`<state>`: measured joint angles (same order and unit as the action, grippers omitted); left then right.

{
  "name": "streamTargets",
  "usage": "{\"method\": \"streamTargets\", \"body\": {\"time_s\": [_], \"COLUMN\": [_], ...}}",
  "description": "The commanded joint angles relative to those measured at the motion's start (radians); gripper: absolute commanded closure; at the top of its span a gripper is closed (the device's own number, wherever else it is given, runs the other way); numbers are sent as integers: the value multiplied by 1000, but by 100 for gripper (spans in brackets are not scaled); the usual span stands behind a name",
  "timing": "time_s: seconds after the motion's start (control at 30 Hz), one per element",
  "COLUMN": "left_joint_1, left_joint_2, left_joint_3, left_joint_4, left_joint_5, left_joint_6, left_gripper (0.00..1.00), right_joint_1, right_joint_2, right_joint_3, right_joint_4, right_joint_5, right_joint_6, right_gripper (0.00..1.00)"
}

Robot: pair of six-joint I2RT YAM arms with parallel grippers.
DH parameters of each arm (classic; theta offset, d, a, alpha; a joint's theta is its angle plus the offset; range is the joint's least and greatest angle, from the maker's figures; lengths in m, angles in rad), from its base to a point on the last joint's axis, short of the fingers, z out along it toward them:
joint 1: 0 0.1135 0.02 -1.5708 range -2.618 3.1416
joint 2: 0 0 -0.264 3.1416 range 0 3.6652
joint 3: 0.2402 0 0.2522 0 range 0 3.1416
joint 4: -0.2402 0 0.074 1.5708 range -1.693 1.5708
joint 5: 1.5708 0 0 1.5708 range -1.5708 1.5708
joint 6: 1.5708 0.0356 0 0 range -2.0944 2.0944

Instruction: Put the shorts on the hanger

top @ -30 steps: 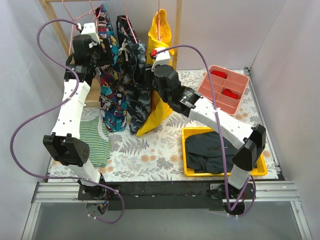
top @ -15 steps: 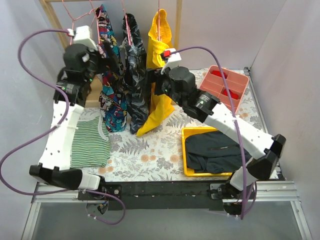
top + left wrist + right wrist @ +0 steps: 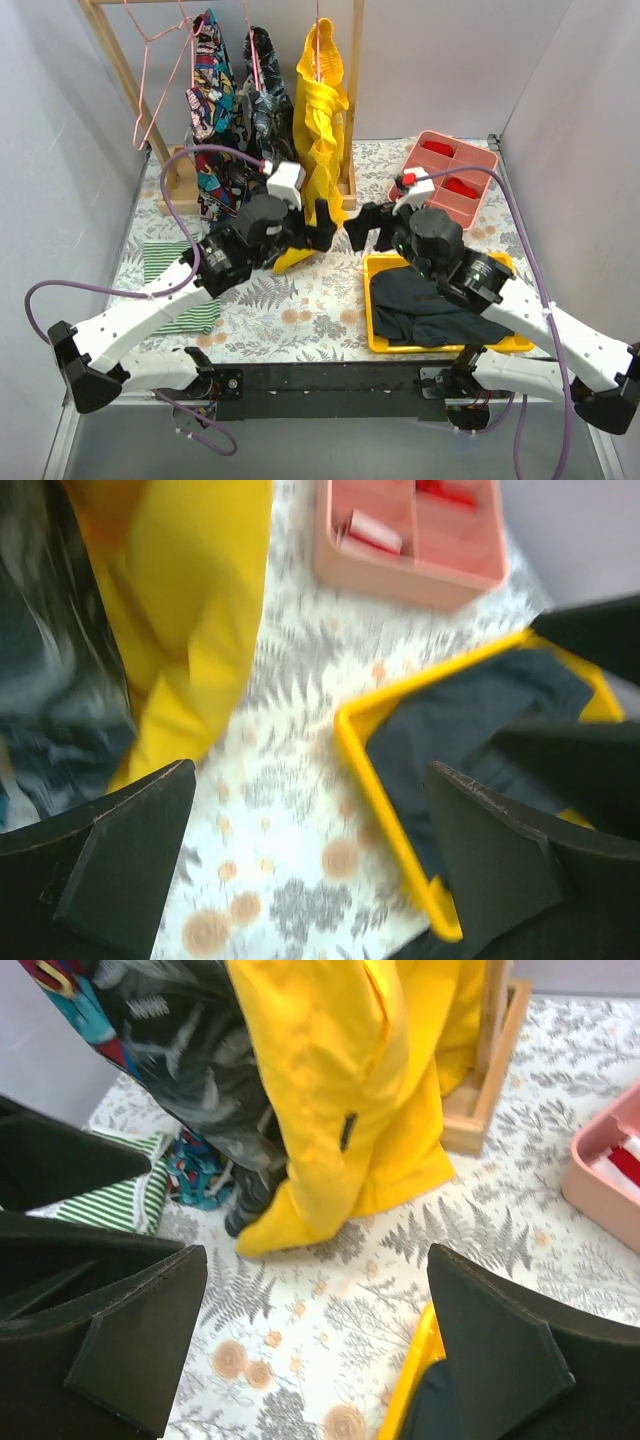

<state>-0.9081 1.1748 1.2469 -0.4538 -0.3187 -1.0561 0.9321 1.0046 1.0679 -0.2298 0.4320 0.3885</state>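
**A:** Black fingers first. The left gripper [image 3: 310,865] is hanging well above the floral table [image 3: 300,300], jaws spread wide, nothing between them.
**B:** Right gripper [image 3: 315,1335]?
**A:** Same, gaping and empty. It's facing the left one near the far edge of the yellow tray [image 3: 369,310].
**B:** Where are the shorts [image 3: 208,70] sitting?
**A:** They're hanging at the far rail, leftmost garment in the top view, touching the black-grey garment [image 3: 262,95]. A pink hanger [image 3: 165,87] is dangling bare just beside them. I cannot tell whether a wire is running through the waist.
**B:** Handling?
**A:** I'm judging them light and floppy, nothing fragile, likely sliding on thin wire. I'm favouring the waistband, pinched at both sides.
**B:** Readable text?
**A:** Lettering is showing in the print, but it's too small to read. No brands are showing.
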Motion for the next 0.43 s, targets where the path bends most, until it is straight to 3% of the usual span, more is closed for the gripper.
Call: {"method": "streamTargets", "body": {"time_s": [0.0, 0.03, 0.17, 0.4], "left_joint_1": [-11, -11, -9, -9], "left_joint_2": [-96, -127, -194, -233], "left_joint_3": [-234, -263, -372, -434], "left_joint_4": [98, 118, 136, 141], "left_joint_5": [35, 23, 6, -34], "left_joint_6": [-155, -229, -286, -276], "left_gripper": [2, 2, 2, 2], "right_joint_1": [4, 4, 4, 4], "right_joint_2": [-133, -152, -224, -218], "right_joint_3": [-141, -198, -302, -321], "right_joint_4": [90, 92, 107, 93], "right_joint_5": [42, 39, 51, 71], "right_joint_6": [42, 56, 81, 89], "right_gripper": [2, 1, 1, 2]}}
